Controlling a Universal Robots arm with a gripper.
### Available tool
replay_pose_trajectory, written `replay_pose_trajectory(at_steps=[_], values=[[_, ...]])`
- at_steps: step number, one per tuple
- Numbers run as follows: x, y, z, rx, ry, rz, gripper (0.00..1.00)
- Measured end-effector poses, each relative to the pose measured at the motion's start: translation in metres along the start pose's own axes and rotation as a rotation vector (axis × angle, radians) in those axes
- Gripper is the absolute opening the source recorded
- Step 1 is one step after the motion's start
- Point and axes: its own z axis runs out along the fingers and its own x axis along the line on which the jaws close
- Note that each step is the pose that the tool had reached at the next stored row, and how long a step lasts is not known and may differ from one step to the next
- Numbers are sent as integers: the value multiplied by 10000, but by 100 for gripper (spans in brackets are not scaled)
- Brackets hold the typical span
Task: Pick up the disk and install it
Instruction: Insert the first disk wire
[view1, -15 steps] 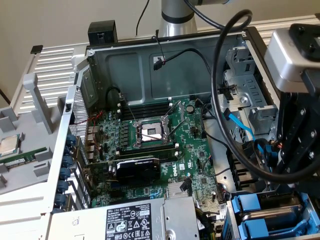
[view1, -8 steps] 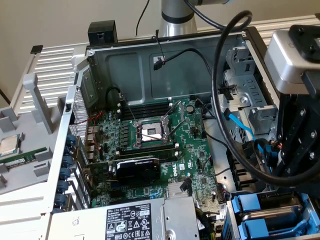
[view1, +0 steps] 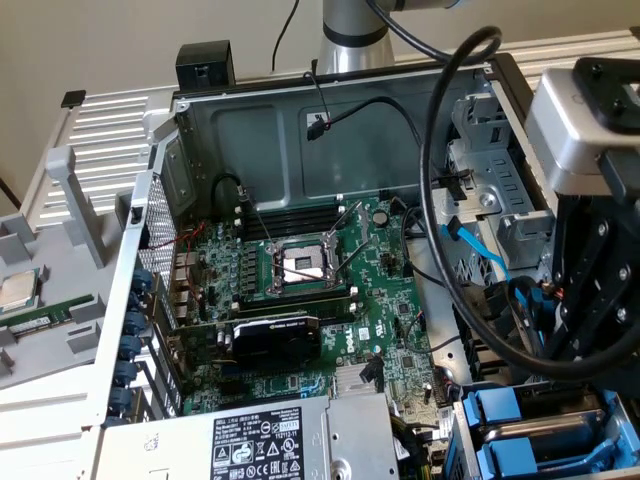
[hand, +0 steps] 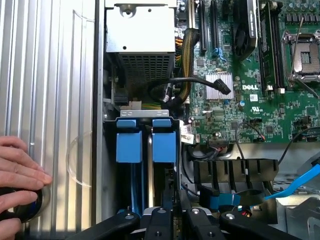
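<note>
Even, diffuse light is noted. Glare is seen on the ribbed metal panel (hand: 55, 90) (strongest along its ridges); shadow is found inside the drive bay (hand: 145, 114), and the case wall (view1: 290, 130) is left dim.

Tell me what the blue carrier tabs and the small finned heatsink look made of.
Blue carrier tabs: probably moulded plastic, judging by the uniform matte colour and soft rounded edges. Finned heatsink: likely bare aluminium, bright silver with thin parallel fins.

Gripper (hand: 173, 205) hangs over drive bay: two blue carrier tabs (hand: 129, 147) side by side, silver disk (hand: 150, 170) edge btwn them. Grey mesh box (hand: 141, 30) just past bay, mobo (hand: 260, 105) alongside. Person's hand (hand: 20, 175) on ribbed metal panel (hand: 55, 75).
</note>
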Motion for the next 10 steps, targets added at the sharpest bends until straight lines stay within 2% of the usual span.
replay_pose_trajectory(at_steps=[10], values=[[0, 6, 10, 24, -25, 194, 16]])
